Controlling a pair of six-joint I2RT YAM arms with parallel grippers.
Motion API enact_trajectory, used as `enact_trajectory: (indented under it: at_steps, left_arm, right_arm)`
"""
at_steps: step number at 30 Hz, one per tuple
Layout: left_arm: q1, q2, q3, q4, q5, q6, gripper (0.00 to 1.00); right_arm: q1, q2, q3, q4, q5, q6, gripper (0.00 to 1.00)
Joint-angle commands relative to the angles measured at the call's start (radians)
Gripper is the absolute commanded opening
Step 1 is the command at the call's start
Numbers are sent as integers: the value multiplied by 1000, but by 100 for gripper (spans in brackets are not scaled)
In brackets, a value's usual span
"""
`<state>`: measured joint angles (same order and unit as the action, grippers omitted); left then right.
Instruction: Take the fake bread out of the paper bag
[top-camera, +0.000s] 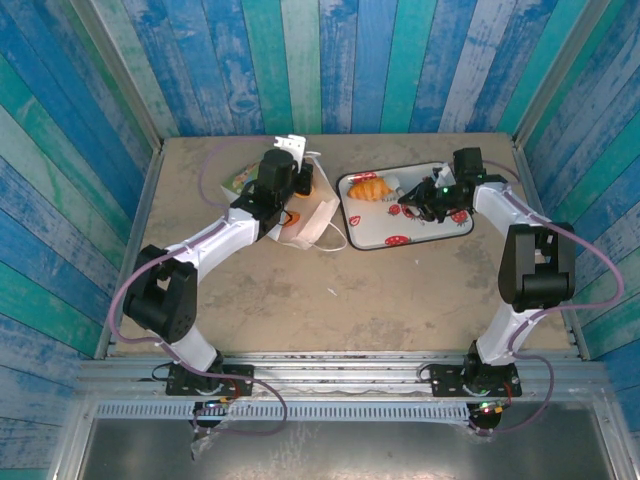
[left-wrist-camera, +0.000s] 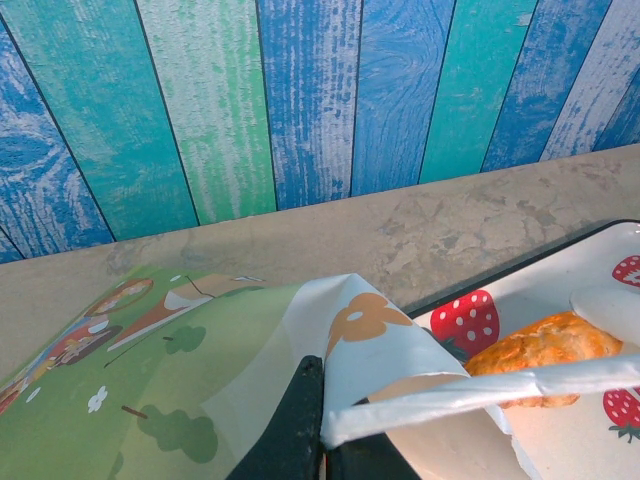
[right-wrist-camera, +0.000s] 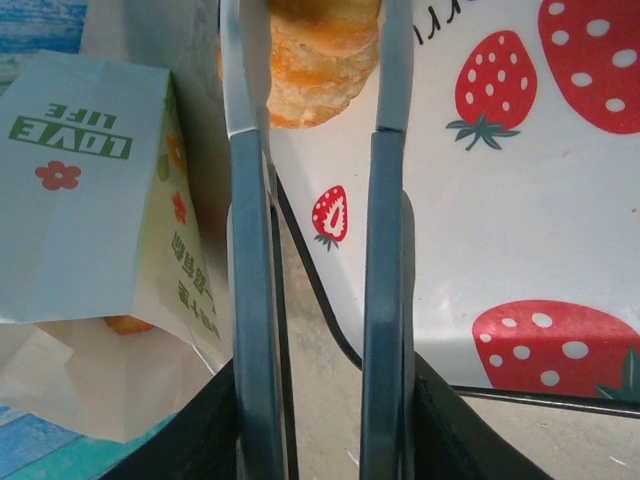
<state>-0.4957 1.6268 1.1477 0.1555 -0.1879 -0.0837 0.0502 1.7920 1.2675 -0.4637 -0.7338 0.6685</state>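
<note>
A: Setting type?
B: Robot lab test cell: left arm (top-camera: 215, 245) and right arm (top-camera: 525, 270) bolted to a metal rail (top-camera: 340, 372) at the near edge of the table (top-camera: 380, 300).
A: Supporting evidence?
B: Painted-plank backdrop panels (top-camera: 330, 60) close the left, right and far sides. Loose cables (top-camera: 120, 295) loop off the arms. Glossy fake bread (top-camera: 371, 187) lies at the far side.

Matt white paper bag (right-wrist-camera: 80, 230), rough-crusted fake bread (right-wrist-camera: 315, 70), smooth grey metal tongs (right-wrist-camera: 250, 300), glossy tray (right-wrist-camera: 560, 220), weathered painted-wood wall (left-wrist-camera: 300, 100)
</note>
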Motion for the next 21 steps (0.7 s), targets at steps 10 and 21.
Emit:
enact_trajectory:
  at_steps: [10,21]
  left_arm:
    - [-1,-70,11,45,10,-18,0]
    - [-1,-81,34,13,25,-19,1]
  right_arm:
    - [0,-108,99,-220,130,-152,21]
    - [4,-253,303,-668,570,-389,19]
